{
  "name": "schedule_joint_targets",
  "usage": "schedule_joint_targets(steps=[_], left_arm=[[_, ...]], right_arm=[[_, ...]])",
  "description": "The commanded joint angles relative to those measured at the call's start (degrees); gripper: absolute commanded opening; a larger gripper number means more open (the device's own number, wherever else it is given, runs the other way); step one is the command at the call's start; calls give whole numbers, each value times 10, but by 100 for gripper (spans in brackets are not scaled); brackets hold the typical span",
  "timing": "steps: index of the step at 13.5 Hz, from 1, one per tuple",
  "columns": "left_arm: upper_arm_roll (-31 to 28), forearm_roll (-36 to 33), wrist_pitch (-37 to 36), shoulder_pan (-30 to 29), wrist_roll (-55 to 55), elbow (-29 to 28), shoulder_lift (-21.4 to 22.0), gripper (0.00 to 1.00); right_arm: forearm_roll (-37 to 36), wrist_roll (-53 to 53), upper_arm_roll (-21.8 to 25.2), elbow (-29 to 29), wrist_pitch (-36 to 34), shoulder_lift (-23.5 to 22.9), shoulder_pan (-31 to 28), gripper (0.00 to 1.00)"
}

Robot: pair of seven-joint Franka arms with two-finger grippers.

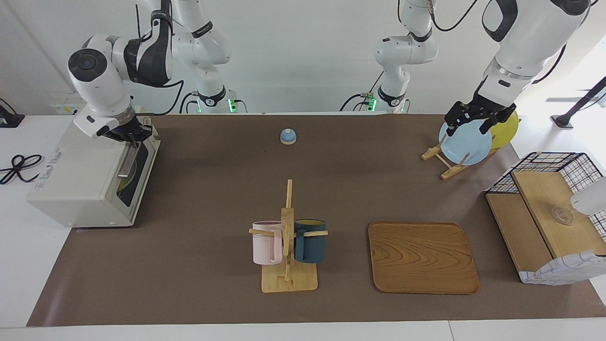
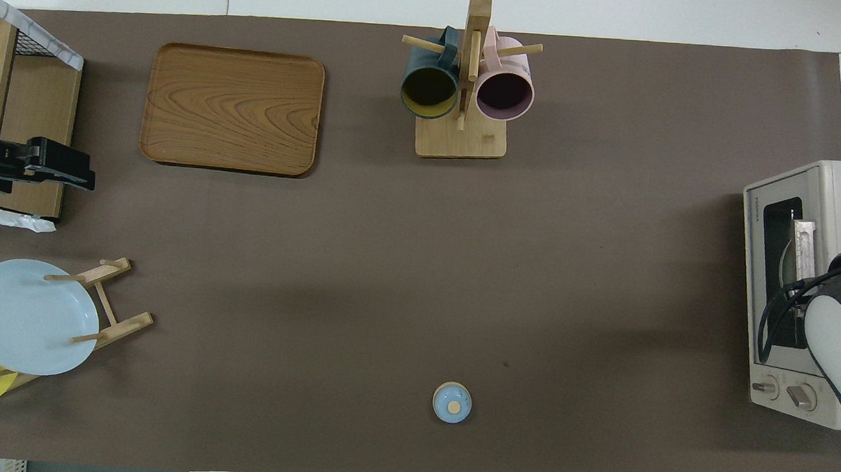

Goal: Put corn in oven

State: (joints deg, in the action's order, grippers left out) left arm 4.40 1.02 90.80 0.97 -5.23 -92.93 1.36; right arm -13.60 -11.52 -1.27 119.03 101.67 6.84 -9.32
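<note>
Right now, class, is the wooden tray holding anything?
No, the wooden tray shows only bare wood across its whole surface.

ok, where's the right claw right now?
In the facing view the right claw is at the oven, at the right arm's end of the table, over the door by its silver handle.

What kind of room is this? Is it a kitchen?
Probably a robot lab set up like a pretend kitchen: a toaster oven, mugs on a wooden mug tree and plates in a plate rack sit on a table between two robot arms.
</note>
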Motion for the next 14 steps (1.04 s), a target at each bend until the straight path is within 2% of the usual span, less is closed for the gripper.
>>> schedule_joint_targets(steps=[1, 4, 5, 6, 7, 9, 14], left_arm=[[3, -10, -12, -5, 4, 6, 4, 100], [3, -10, -12, -5, 4, 6, 4, 100], [3, -10, -12, -5, 4, 6, 4, 100], [3, -10, -12, -5, 4, 6, 4, 100], [3, -10, -12, -5, 4, 5, 4, 100], [3, -10, -12, -5, 4, 6, 4, 100], [3, -10, -12, -5, 3, 6, 4, 100]], right_arm=[[34, -3, -8, -58, -41, -8, 3, 19], [74, -1, -11, -161, -109, -34, 39, 24], [89, 0, -11, -192, -123, -49, 45, 29], [109, 1, -13, -217, -146, -56, 61, 74], [123, 11, -13, -246, -172, -62, 71, 100], [123, 39, -15, -278, -191, -82, 79, 100], [124, 40, -17, -285, -199, -82, 81, 100]])
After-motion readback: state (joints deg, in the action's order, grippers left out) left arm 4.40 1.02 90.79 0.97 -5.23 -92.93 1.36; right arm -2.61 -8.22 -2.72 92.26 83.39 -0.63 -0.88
